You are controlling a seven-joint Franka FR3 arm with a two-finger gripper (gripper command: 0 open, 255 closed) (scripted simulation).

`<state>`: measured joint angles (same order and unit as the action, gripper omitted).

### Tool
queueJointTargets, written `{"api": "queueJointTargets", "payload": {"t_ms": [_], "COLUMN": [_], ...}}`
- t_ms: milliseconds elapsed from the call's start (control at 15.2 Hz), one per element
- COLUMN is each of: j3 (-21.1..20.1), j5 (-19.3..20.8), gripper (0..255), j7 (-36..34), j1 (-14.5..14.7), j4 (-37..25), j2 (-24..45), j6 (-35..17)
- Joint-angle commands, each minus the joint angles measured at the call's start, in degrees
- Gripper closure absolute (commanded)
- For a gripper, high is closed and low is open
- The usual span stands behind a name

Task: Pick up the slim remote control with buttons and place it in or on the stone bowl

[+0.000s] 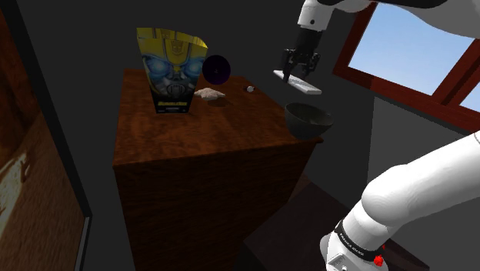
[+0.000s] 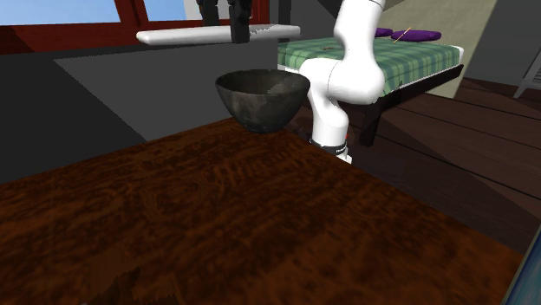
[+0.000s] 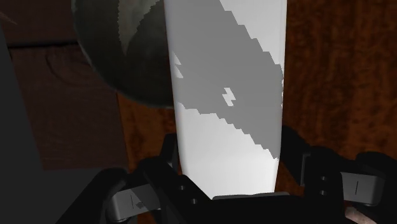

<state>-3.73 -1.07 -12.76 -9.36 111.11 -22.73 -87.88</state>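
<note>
Remote control point(image 1: 298, 83), slim and drawn plain white, hangs in the air, clasped across its middle by the black fingers point(image 3: 291, 149), which are closed on its two long sides. Just beneath it, not touching, the dark stone bowl point(image 1: 309, 120) sits at the table's point(image 1: 200, 135) edge. Farther back stand a yellow robot-face box point(image 1: 171, 73) and a dark purple disc point(image 1: 216, 70).
</note>
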Motion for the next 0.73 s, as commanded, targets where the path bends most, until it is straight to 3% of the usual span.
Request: {"api": "queueJointTargets", "payload": {"t_ms": [0,330,660], "j3": [0.85,2.82,2.82], "j5": [0.12,0.9,0.88], "gripper": [255,255,255], "j7": [1.14,3.55,3.54], "j1": [-0.26,-0.8,-0.77], "j4": [3.62,11.12,15.94], "j2": [-4.17,-14.4,-15.65], "j6": [0.55,3.29,-0.29]}}
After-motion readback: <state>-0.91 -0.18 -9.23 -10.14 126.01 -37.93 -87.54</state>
